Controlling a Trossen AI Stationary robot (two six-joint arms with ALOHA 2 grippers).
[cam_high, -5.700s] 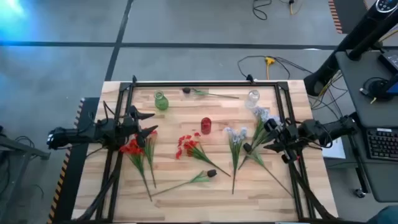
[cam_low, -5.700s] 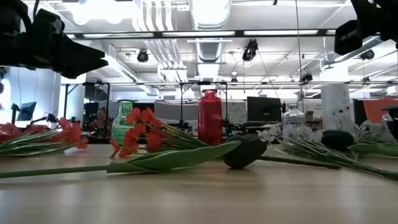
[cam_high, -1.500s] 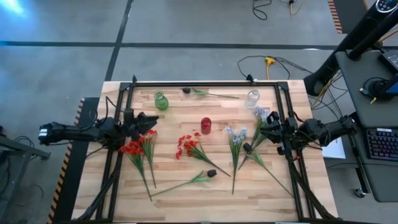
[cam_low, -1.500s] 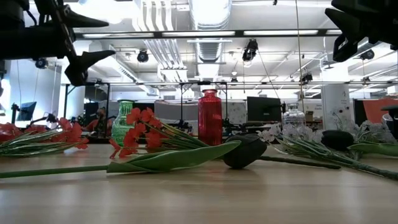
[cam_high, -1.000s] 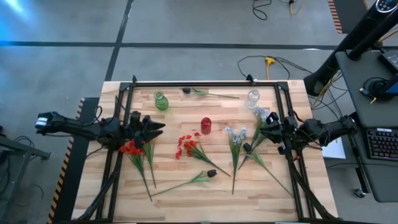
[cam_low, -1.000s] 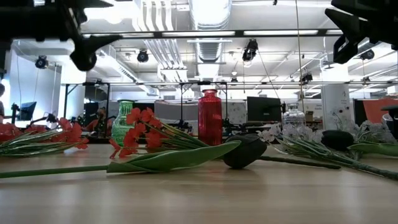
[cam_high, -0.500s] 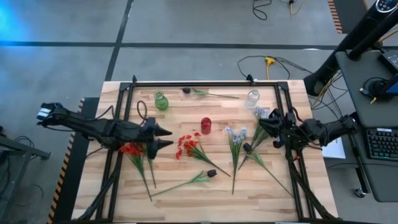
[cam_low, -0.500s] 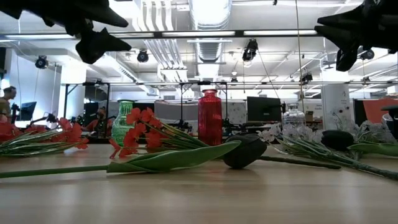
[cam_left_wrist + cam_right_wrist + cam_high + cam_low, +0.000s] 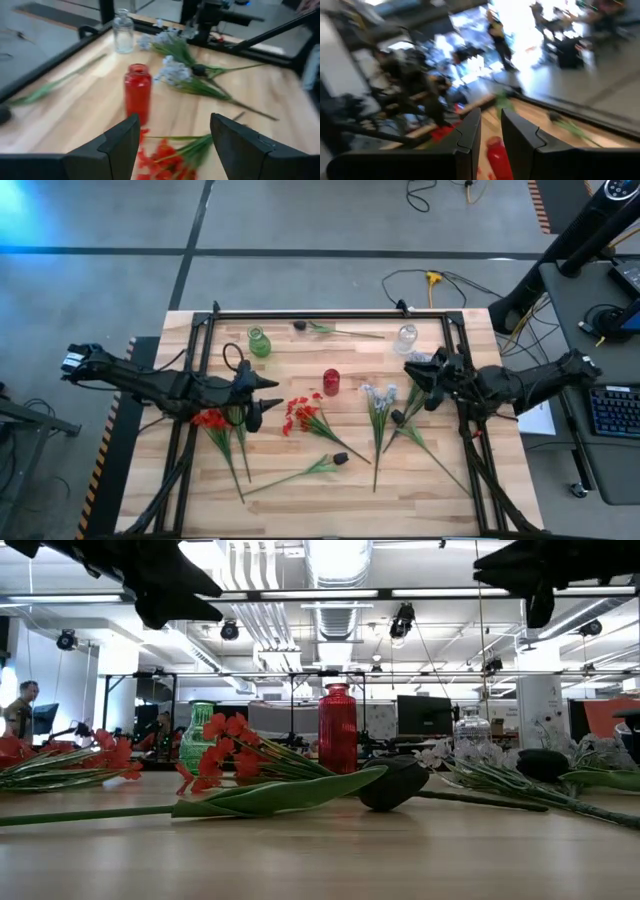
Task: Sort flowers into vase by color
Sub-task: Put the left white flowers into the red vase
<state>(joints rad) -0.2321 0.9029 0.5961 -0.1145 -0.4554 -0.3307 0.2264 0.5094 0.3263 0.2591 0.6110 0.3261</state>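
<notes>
Left gripper (image 9: 262, 402) hangs over the table (image 9: 300, 490) beside the middle red flowers (image 9: 300, 413), fingers spread wide, nothing held. Right gripper (image 9: 412, 374) is above the pale blue flowers (image 9: 380, 398), fingers a narrow gap apart, empty. Another red bunch (image 9: 213, 420) lies under the left arm. Dark-bud stems: one near the front (image 9: 335, 459), one at the back edge (image 9: 300, 326). Red vase (image 9: 331, 382) stands centre, green vase (image 9: 259, 343) back left, clear vase (image 9: 407, 336) back right.

The right wrist view is smeared, leaving the red vase (image 9: 499, 156) barely legible.
</notes>
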